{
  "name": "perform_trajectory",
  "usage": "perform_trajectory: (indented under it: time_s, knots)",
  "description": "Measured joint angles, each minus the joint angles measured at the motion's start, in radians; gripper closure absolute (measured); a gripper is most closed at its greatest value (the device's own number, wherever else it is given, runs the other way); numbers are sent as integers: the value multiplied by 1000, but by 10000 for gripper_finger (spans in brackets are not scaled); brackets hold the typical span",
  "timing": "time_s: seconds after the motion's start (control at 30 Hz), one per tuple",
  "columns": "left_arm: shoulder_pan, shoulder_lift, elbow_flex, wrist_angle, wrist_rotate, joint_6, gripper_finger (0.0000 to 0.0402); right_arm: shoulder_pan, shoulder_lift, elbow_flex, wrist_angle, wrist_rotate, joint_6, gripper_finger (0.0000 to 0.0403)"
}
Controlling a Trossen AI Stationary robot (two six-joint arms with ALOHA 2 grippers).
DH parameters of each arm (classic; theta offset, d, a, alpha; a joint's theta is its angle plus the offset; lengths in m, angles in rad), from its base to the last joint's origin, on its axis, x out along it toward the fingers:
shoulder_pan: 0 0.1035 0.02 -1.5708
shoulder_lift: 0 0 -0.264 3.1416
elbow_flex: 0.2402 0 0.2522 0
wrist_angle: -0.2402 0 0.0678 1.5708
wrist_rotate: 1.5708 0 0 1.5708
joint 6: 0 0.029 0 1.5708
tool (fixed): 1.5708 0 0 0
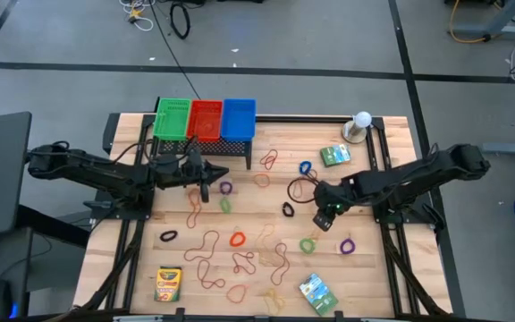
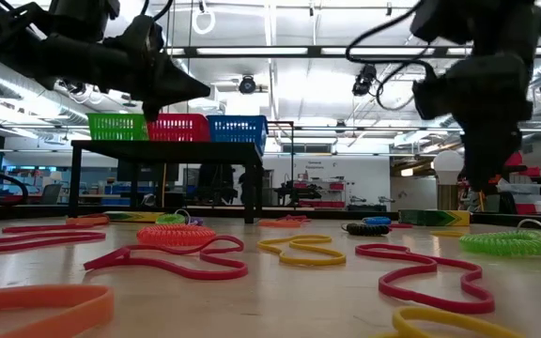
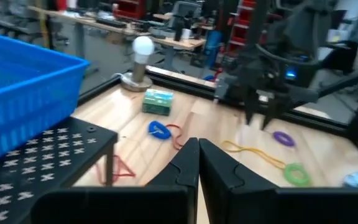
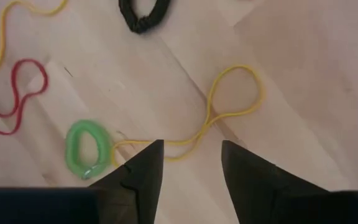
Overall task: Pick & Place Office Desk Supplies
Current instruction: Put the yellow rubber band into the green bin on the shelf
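R gripper (image 4: 191, 168): fingers spread apart, nothing between them, hovering above tabletop (image 1: 240, 201), pointing down. Directly under it a yellow band loop (image 4: 229, 99), pinched into a long tail running under the fingers. Green coil loop (image 4: 89, 148) just beside that tail, black coil loop (image 4: 144, 14) further out, red band (image 4: 17, 93) off to one side. In high view, R gripper (image 1: 325, 215) sits right of table centre, arm coming in from the right edge.

L gripper (image 3: 197, 165): fingers pressed together, nothing held, raised near the black mesh rack (image 3: 36, 180). In high view L gripper (image 1: 206, 176) just in front of the rack, close to red basket (image 1: 206, 118); green basket (image 1: 172, 118) and blue basket (image 1: 239, 117) on either side of it, all three on top of the rack at table's far edge.

Supplies all loose on table: many band loops scattered mid-table, e.g. orange loop (image 1: 237, 239), purple loop (image 1: 347, 244), blue loop (image 1: 305, 167). Crayon box (image 1: 167, 283) near front-left edge. Green packet (image 1: 316, 292) front-right, 2nd green packet (image 1: 334, 156) far right, near white ball on base (image 1: 360, 126).
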Motion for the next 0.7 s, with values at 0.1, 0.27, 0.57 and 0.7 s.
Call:
perform_trajectory:
  time_s: [0.1,0.27,0.57,0.7]
  knots:
    - [0,0,0,-24,-70,-63,389,14,0,-34,14,3,15,231]
    - [2,9,0,-36,-136,-92,389,45,32,-34,37,6,124,231]
    - [2,28,0,-50,-148,-124,389,50,198,14,42,52,289,231]
    - [2,46,0,-50,-147,-107,389,32,262,18,41,49,309,247]
